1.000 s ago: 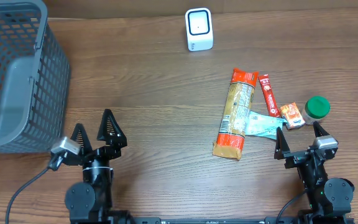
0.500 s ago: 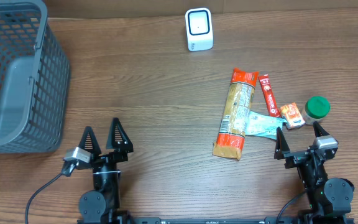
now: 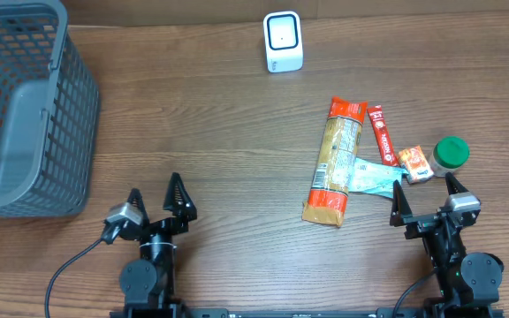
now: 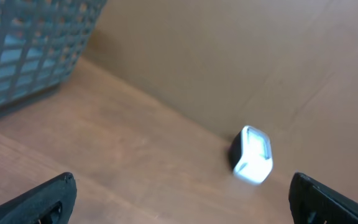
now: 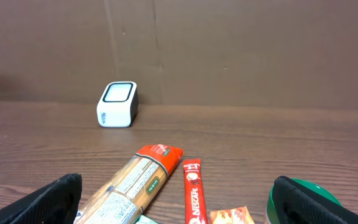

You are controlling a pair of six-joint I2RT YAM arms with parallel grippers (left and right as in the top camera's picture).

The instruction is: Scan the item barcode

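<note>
On a wooden counter (image 3: 219,132), both tools stand with fingers spread wide and nothing between them. The left tool (image 3: 155,189) is at the front edge, near a grey basket (image 3: 76,115). The right tool (image 3: 424,185) is just in front of a cluster of groceries: a pasta packet (image 3: 334,162), a red coffee stick (image 3: 380,134), an orange sachet (image 3: 414,163) and a green-lidded jar (image 3: 452,152). The white scanner (image 3: 283,41) sits well apart at the far edge.
</note>
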